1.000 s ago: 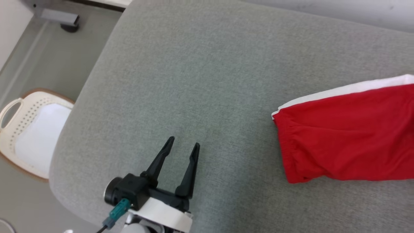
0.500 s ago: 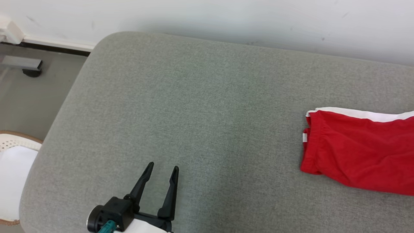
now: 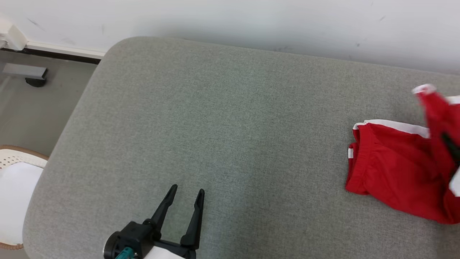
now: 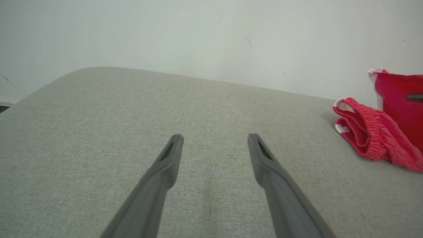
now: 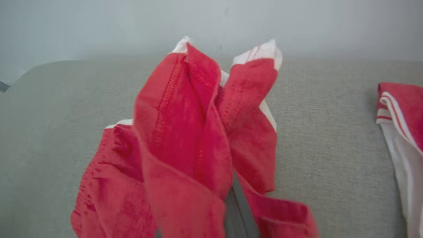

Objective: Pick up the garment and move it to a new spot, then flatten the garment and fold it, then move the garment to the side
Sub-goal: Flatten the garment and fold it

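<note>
The garment (image 3: 391,172) is a pair of red shorts with white trim, lying at the right end of the grey cushion (image 3: 233,126). Its elastic waistband end rests on the cushion. Its right part is raised off the surface, bunched around my right gripper (image 3: 450,143), which is shut on the cloth. In the right wrist view the lifted folds of the garment (image 5: 185,132) hide most of the fingers. My left gripper (image 3: 188,189) stands open and empty over bare cushion at the lower left, well apart from the garment (image 4: 373,132). Its two fingers (image 4: 165,165) point toward the wall.
A white perforated basket (image 3: 14,194) stands on the floor past the cushion's left edge. A white wall (image 3: 251,21) runs behind the cushion. More red and white cloth (image 5: 400,112) lies at the right edge of the right wrist view.
The head camera shifted early in the second. Since half a second ago the garment's right part has risen off the cushion in my right gripper, and the waistband end slid slightly right.
</note>
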`<state>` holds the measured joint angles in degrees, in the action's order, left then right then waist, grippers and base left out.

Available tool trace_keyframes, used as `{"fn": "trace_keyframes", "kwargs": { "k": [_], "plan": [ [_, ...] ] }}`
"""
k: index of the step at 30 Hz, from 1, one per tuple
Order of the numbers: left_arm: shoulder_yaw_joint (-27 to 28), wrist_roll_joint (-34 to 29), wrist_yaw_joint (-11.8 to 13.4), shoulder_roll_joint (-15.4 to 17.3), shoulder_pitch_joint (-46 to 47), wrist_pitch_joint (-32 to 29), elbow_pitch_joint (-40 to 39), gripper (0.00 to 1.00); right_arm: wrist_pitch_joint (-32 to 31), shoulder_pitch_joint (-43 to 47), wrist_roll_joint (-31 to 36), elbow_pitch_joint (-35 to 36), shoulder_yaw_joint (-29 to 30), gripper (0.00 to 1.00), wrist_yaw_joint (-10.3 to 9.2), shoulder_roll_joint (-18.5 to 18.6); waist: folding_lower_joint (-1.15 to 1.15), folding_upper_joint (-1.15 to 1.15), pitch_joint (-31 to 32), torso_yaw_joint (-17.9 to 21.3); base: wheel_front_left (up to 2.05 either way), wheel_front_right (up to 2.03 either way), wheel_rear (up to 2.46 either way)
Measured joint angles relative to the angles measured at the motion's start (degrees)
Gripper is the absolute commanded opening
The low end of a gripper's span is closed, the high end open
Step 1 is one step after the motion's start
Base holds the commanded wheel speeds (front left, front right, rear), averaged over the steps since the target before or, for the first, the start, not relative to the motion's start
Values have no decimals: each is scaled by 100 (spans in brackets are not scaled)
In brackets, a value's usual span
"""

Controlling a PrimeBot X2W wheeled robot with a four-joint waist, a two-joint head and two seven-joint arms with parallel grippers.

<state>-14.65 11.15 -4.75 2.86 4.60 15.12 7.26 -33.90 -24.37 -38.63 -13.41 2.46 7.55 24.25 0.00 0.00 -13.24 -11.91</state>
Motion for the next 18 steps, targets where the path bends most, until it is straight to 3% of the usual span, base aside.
{"fn": "trace_keyframes", "kwargs": {
  "k": [6,15,16,17,18],
  "plan": [
    [-71,88,71,-2,1,0,36,100,-85,215,298,122,-515,0,0,-703,0,0,108,-45,0,0,0],
    [-97,85,120,-2,-96,0,100,100,135,356,555,-43,-665,0,0,-1122,0,0,287,-38,0,0,0],
    [-100,82,119,-2,-109,0,105,100,172,356,592,-80,-671,5,0,-1157,0,0,301,-33,0,0,0],
    [-97,77,118,-2,-114,0,109,100,186,354,630,-110,-684,22,0,-1178,0,0,314,-26,0,0,0],
    [-93,77,118,-2,-119,0,112,100,225,353,639,-129,-702,34,0,-1198,0,0,328,-19,0,0,0]
  ]
}}
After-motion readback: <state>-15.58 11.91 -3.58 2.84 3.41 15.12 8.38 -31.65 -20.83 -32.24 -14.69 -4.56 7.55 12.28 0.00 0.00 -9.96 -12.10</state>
